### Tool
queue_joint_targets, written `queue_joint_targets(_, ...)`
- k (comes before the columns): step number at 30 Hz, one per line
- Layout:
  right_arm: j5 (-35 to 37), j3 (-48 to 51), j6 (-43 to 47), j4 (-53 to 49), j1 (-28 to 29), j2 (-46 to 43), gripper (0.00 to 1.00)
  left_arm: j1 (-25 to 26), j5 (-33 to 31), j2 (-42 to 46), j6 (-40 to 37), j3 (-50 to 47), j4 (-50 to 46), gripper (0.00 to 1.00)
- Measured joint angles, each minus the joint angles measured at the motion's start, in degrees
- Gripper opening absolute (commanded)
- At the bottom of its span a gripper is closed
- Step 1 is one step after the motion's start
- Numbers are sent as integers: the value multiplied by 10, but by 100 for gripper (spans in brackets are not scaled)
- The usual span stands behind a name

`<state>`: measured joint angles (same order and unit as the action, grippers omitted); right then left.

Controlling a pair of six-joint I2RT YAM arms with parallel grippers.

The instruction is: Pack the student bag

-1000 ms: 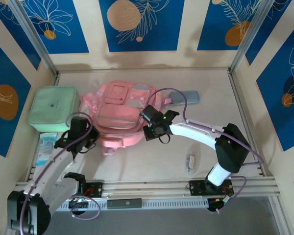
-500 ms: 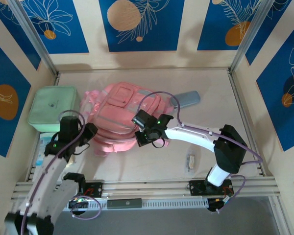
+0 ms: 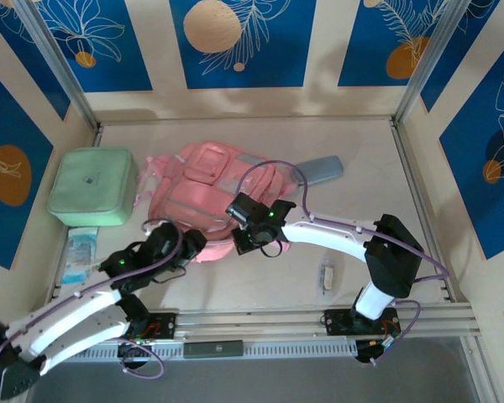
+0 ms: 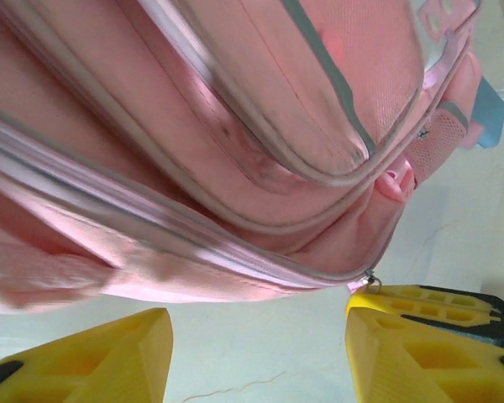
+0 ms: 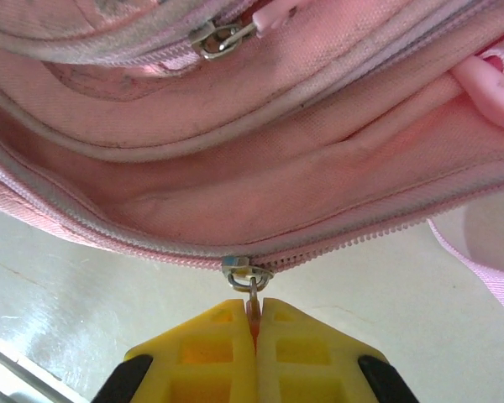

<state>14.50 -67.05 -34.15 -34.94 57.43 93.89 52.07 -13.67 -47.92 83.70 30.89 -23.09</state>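
Zip duty: we see the right gripper (image 5: 254,312) pinched shut on the small metal zipper pull (image 5: 251,290) of the soft pink fabric student bag (image 3: 203,195), lying flat mid-way across the pale table (image 3: 269,290), presumably to open it for packing; the left gripper (image 4: 260,336) hovers alongside, jaws parted, empty.

The backpack (image 5: 260,151) is soft pink woven cloth, grimy at the seams; shiny metal zip pull (image 5: 250,281) just above the right hand's (image 5: 254,312) matt yellow plastic fingers (image 5: 214,340); smooth, faintly glossy desk (image 5: 84,277) below
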Motion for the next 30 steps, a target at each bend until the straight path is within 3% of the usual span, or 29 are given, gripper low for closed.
queue_joint_targets(3,1,11,0,8,0,0,0,31,-34,-71,51,0,56,61)
queue_joint_targets(5,1,14,0,9,0,0,0,39,-55,-114,77,0,90,55)
queue_joint_targets(10,4,20,0,15,0,-1,0,56,-91,-209,137,-1,166,29)
queue_joint_targets(14,9,20,0,15,1,-1,0,63,-116,-218,162,-6,176,8)
queue_joint_targets(16,19,19,1,12,2,-1,0,63,-129,-209,166,-7,165,0)
queue_joint_targets(23,67,2,5,-25,0,1,0,52,-174,-96,154,-37,52,0)
queue_joint_targets(30,101,-21,19,-64,-69,18,0,-57,-144,75,62,-105,-36,0)
